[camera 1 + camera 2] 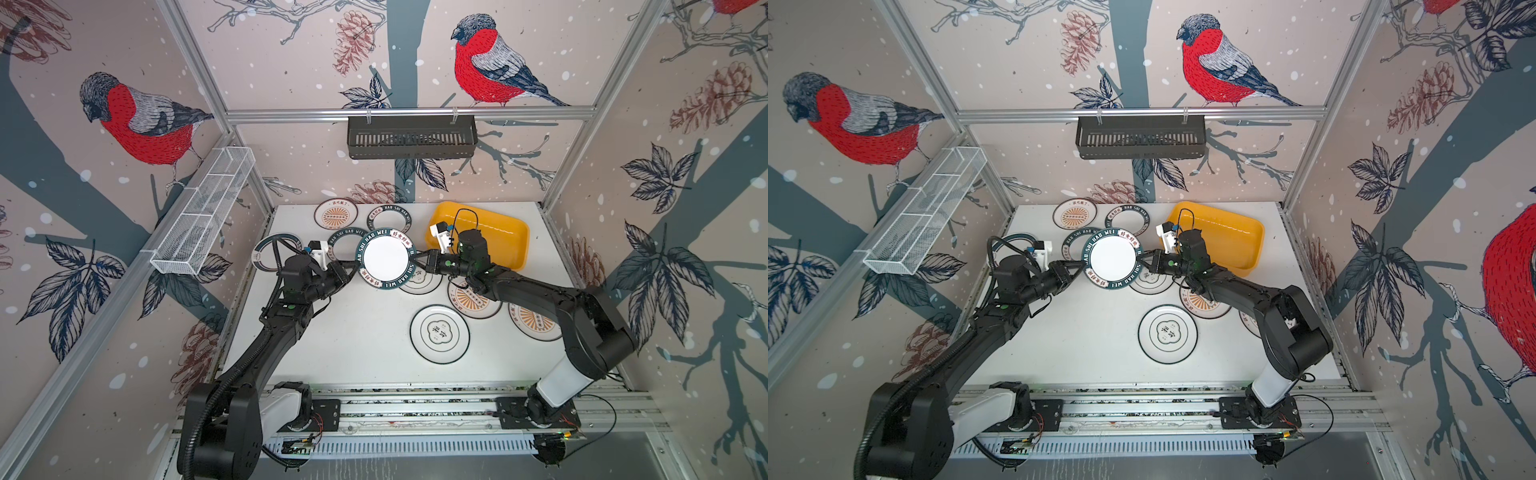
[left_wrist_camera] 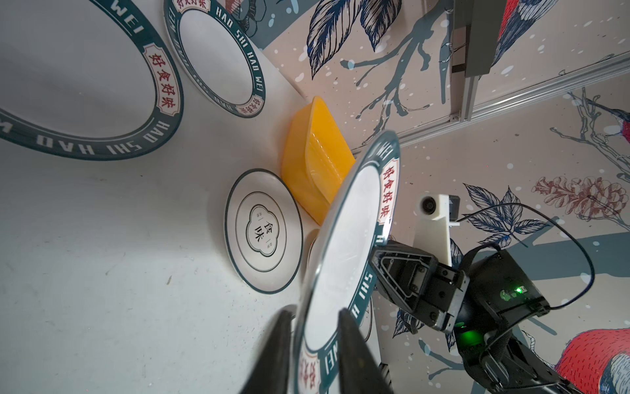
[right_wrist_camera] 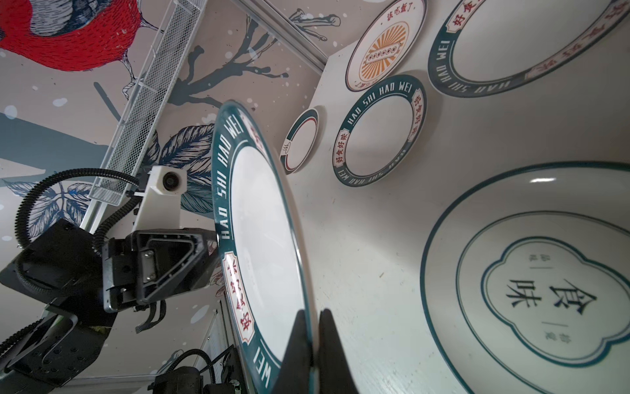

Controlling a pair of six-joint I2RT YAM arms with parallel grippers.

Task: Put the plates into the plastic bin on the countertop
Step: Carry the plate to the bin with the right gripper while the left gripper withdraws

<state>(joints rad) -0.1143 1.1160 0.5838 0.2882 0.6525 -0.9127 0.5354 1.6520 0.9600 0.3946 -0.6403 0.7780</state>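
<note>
Above white countertop (image 1: 353,353), with right gripper (image 1: 417,260) pinched shut on right rim of raised plate (image 1: 384,258) and left gripper (image 1: 354,264) parted astride left rim: draw left straight back, then carry level into bin (image 1: 498,232), far right.

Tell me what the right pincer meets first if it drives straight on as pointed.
The right pincer is shut on the rim of the raised lettered plate, so that plate comes first. Straight beyond it, the left pincer straddles the opposite rim, apparently in line.
</note>
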